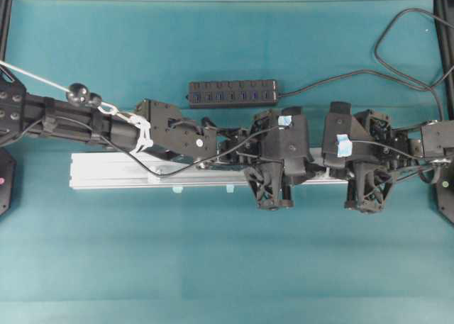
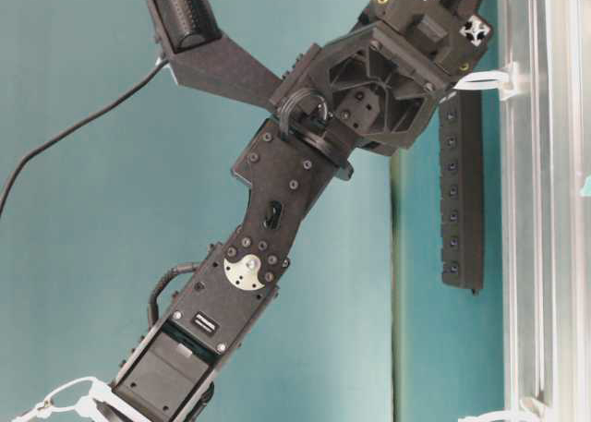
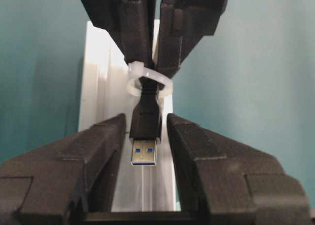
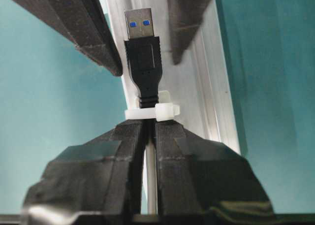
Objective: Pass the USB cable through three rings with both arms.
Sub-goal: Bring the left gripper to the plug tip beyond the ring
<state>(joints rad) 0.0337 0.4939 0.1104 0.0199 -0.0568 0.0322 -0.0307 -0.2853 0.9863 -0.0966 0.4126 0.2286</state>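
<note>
arm: black arm point(image 2: 268, 247) slants across teal table point(image 2: 92, 256)
rail: silver rail point(image 2: 545, 210) at right edge
ring: whitish loop point(image 2: 485, 78) on rail
hub: black strip point(image 2: 462, 191) beside rail

**Black, white and teal**

The USB cable point(image 3: 146, 117) is black, its plug tip silver with blue inside. The ring point(image 3: 147, 82) around it is whitish. Both pincers are black, the rail point(image 1: 120, 171) silver, the table point(image 1: 227, 267) teal.

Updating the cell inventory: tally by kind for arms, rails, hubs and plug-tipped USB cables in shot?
Robot arms: 2
Aluminium rail: 1
Multi-port hub: 1
USB cable with silver plug: 1
Total: 5
</note>
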